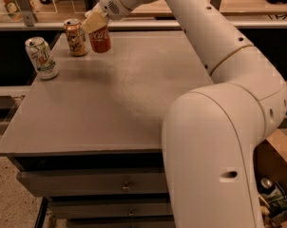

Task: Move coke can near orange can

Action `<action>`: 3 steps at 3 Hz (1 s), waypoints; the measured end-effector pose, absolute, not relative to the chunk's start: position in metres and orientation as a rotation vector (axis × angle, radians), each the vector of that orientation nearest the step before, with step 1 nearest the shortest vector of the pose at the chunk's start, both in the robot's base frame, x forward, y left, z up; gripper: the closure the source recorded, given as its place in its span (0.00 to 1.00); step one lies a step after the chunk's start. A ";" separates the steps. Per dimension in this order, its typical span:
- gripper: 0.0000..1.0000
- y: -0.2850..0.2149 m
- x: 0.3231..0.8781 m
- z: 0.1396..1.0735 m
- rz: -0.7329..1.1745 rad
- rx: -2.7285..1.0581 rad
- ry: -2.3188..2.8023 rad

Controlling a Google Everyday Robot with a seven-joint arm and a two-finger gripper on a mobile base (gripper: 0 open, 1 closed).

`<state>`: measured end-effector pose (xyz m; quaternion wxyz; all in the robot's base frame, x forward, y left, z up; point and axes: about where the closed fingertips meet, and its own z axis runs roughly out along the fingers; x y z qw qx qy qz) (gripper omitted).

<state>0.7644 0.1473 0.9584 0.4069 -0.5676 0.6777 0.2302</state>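
Note:
The red coke can [100, 39] stands upright at the far left of the grey table [115, 99]. The orange can [75, 37] stands upright just left of it, a small gap between them. My gripper [95, 22] is over the top of the coke can, at the end of the white arm that reaches in from the right. Its pale fingers [93, 23] cover the can's top.
A white can with green and red 7UP markings [41, 58] stands near the table's left edge, in front of the orange can. A shelf with a rail runs behind the table. Drawers sit below the table top. My white arm fills the right side.

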 end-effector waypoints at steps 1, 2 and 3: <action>1.00 0.153 0.776 0.944 0.599 -1.371 1.759; 1.00 0.160 0.784 0.930 0.608 -1.335 1.810; 0.82 0.166 0.790 0.918 0.615 -1.301 1.851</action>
